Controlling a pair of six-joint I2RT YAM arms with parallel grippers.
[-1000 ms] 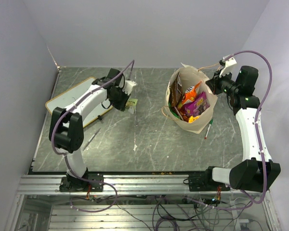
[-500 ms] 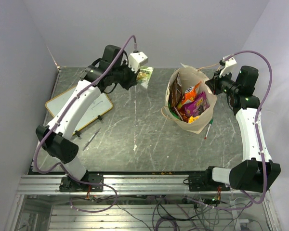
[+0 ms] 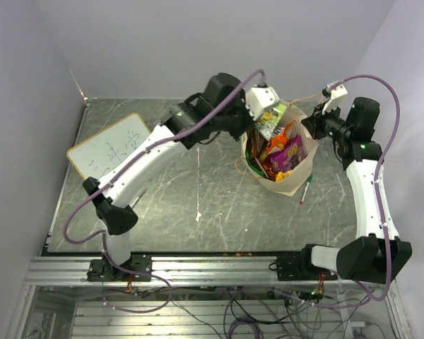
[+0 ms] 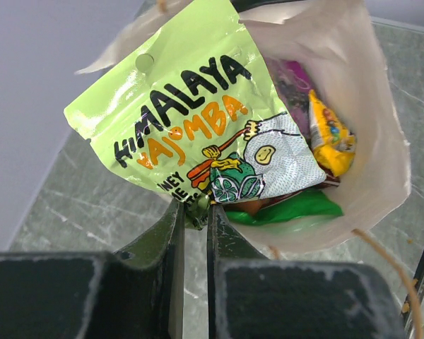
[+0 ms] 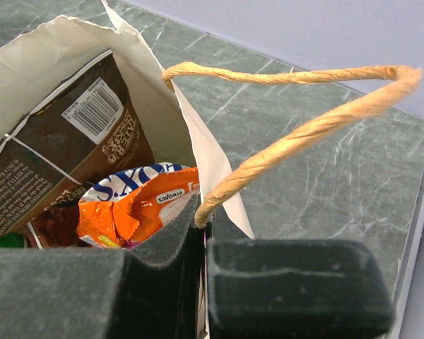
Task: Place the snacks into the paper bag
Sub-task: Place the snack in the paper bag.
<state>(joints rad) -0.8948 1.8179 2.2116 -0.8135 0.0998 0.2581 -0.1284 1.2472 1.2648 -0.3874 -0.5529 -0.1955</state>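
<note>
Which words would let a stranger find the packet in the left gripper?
Find the tall tan paper bag, right of centre. Over its mouth the left gripper pinches a lime-green packet lettered HIMALAYA, unlike the orange pouch and purple pouch inside.

I read "HIMALAYA VAJOMBA" on the lime-green flat packet (image 4: pixel 191 127), and "SAVORIA" on the crumpled orange pouch (image 5: pixel 120 215).

The left arm (image 3: pixel 148 159) is stretching long from the left of the near edge toward the far edge, right of centre. Its wrist is riding high, its left gripper (image 4: pixel 193 212) pinching a lime-green snack packet (image 4: pixel 198 120) by the lower edge. The right arm (image 3: pixel 367 191) is standing bent along the right edge, right gripper (image 5: pixel 201 229) clamping the paper bag (image 5: pixel 49 49) at its rim, jaws tight.
</note>
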